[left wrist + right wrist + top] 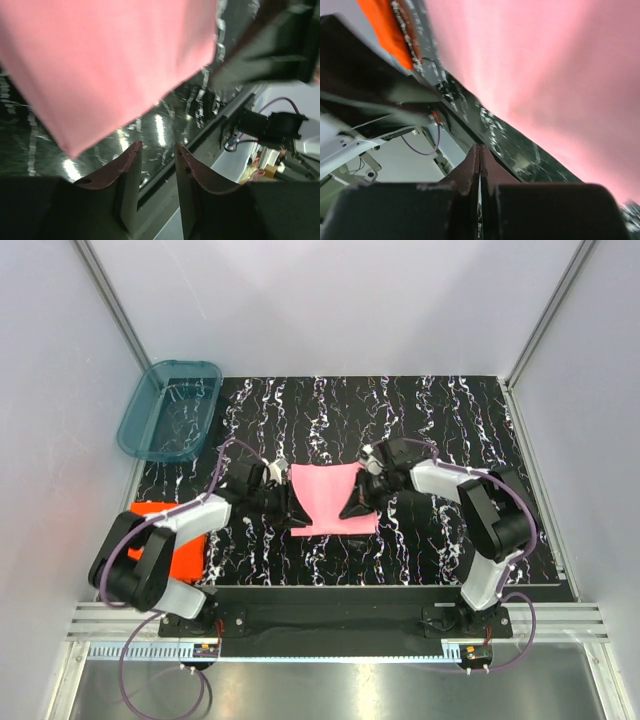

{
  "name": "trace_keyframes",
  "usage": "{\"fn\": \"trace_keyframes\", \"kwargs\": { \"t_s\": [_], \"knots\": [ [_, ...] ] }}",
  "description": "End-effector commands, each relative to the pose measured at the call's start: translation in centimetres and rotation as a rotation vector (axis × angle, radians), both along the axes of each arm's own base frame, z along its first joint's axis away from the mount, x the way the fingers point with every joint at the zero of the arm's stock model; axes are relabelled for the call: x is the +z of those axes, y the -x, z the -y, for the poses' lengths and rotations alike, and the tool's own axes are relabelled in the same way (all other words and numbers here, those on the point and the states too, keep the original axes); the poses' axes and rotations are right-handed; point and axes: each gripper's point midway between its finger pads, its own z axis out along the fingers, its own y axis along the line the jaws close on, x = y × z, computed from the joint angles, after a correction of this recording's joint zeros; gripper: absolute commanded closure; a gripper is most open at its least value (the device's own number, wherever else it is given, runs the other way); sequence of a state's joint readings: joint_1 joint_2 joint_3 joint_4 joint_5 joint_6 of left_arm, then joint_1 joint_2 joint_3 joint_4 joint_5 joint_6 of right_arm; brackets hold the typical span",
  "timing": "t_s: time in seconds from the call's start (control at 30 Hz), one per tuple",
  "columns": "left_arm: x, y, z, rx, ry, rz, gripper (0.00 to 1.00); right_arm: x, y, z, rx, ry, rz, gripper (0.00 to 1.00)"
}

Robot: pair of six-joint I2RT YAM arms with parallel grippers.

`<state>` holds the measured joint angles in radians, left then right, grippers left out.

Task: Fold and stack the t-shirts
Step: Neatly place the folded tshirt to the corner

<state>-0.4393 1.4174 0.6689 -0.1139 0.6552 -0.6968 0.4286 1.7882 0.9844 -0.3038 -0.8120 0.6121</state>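
Observation:
The light pink t-shirt (330, 498) lies folded flat in the middle of the black marbled table (430, 420). My left gripper (298, 511) is at its left edge, just off the cloth. In the left wrist view the pink t-shirt (110, 65) fills the top, and the left gripper (157, 146) stands open with only table showing in the gap. My right gripper (351, 506) is at the shirt's right edge. The right wrist view shows that gripper (480, 147) shut on nothing, beside the pink t-shirt (545, 75). The orange-red t-shirt (165, 540) lies at the table's left edge, partly under my left arm.
A teal see-through tub (170, 410) stands at the back left corner, partly over the table's left edge. The metal rail (330, 620) with both arm bases runs along the near edge. White walls enclose the table on three sides.

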Motion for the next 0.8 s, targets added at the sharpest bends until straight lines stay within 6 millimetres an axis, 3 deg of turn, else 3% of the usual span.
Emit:
{"fn": "trace_keyframes", "kwargs": {
  "t_s": [0.0,0.03,0.2,0.27,0.33,0.47,0.5,0.57,0.6,0.63,0.7,0.77],
  "knots": [
    [-3.3,-0.7,-1.4,0.038,-0.065,-0.058,0.63,0.4,-0.9,-2.8,0.027,-0.032,-0.007,1.00],
    [-4.8,-0.6,-1.5,0.040,-0.078,-0.091,0.64,0.1,-1.2,-3.2,0.026,-0.041,-0.009,1.00],
    [-8.1,-0.5,-2.5,0.045,-0.135,-0.143,0.66,-4.4,-0.8,-2.6,0.048,0.016,-0.057,1.00],
    [-7.4,-0.8,-2.6,0.054,-0.116,-0.134,0.66,-5.3,-0.4,-2.0,0.055,0.033,-0.076,1.00],
    [-5.1,-1.7,-2.3,0.053,-0.093,-0.079,0.66,-5.2,-0.6,-1.4,0.043,0.044,-0.064,1.00],
    [-1.3,-3.6,-1.4,0.054,-0.045,-0.014,0.63,-1.9,-2.5,-1.1,0.001,-0.002,-0.005,1.00],
    [0.0,-4.8,-0.9,0.056,-0.022,0.013,0.63,-1.2,-3.0,-1.0,-0.015,-0.012,0.000,1.00],
    [0.5,-6.1,-0.4,0.069,-0.006,0.012,0.62,0.1,-4.8,-0.7,-0.046,-0.034,0.028,1.00],
    [1.6,-7.7,0.0,0.078,0.018,0.055,0.62,0.3,-5.5,-0.6,-0.057,-0.036,0.039,0.99],
    [0.7,-8.4,0.1,0.085,0.017,0.034,0.62,0.8,-6.7,-0.5,-0.073,-0.039,0.056,0.97],
    [1.4,-11.2,0.2,0.119,0.052,0.059,0.62,1.0,-8.9,0.2,-0.108,-0.056,0.060,0.96],
    [-0.3,-13.4,-0.5,0.166,0.061,0.029,0.62,0.0,-11.0,1.5,-0.156,-0.055,0.040,0.94]
  ]
}}
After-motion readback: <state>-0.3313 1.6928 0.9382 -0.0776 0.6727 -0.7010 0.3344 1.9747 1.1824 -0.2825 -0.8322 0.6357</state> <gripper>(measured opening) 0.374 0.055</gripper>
